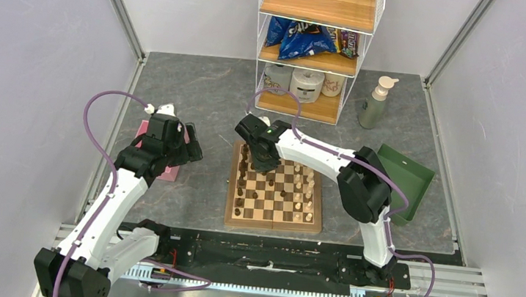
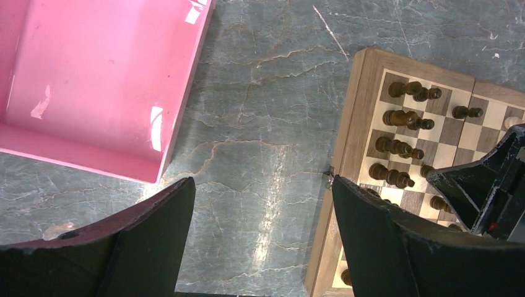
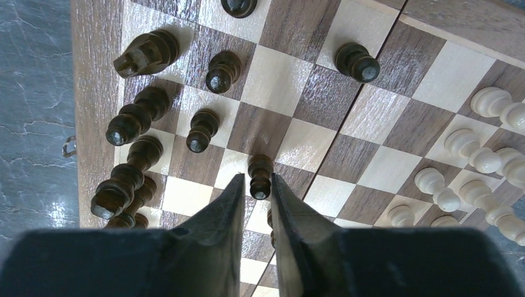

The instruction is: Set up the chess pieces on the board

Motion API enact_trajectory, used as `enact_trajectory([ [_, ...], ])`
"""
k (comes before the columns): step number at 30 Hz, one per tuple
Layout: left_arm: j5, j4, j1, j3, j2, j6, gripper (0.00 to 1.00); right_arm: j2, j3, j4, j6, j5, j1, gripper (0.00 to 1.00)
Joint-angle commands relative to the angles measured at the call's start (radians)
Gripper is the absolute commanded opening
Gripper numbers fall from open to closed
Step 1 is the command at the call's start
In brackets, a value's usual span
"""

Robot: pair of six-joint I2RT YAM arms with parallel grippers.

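The board [image 1: 273,212] lies in the middle of the table. Dark pieces [image 1: 241,187] stand along its left side and cream pieces [image 1: 306,197] along its right. My right gripper [image 1: 262,165] is low over the board's far left part. In the right wrist view its fingers [image 3: 257,179] are shut close on the head of a dark pawn [image 3: 260,167] that stands upright on a square. Other dark pieces [image 3: 133,117] stand to its left and cream ones [image 3: 489,102] to its right. My left gripper [image 2: 261,185] is open and empty over bare table, left of the board [image 2: 353,124].
A pink tray [image 1: 158,154] [image 2: 93,80] lies left of the board, under my left arm. A green tray [image 1: 404,179] lies to the right. A wire shelf [image 1: 315,43] and a soap bottle [image 1: 375,101] stand at the back.
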Motion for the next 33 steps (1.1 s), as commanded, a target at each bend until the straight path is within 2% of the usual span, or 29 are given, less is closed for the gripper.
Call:
enact_trajectory([
  [1, 0.009, 0.028, 0.005, -0.002, 0.002, 0.031, 0.88, -0.006, 0.007, -0.001, 0.011, 0.003, 0.002, 0.25],
  [8, 0.009, 0.029, 0.003, 0.0, 0.003, 0.032, 0.88, -0.032, 0.008, 0.003, 0.006, -0.018, 0.004, 0.09],
  [20, 0.012, 0.029, 0.004, 0.0, 0.002, 0.032, 0.88, -0.022, 0.025, 0.034, 0.034, -0.053, 0.05, 0.1],
  [33, 0.011, 0.029, 0.004, 0.0, 0.004, 0.032, 0.88, 0.015, 0.054, 0.051, 0.03, -0.004, 0.056, 0.12],
])
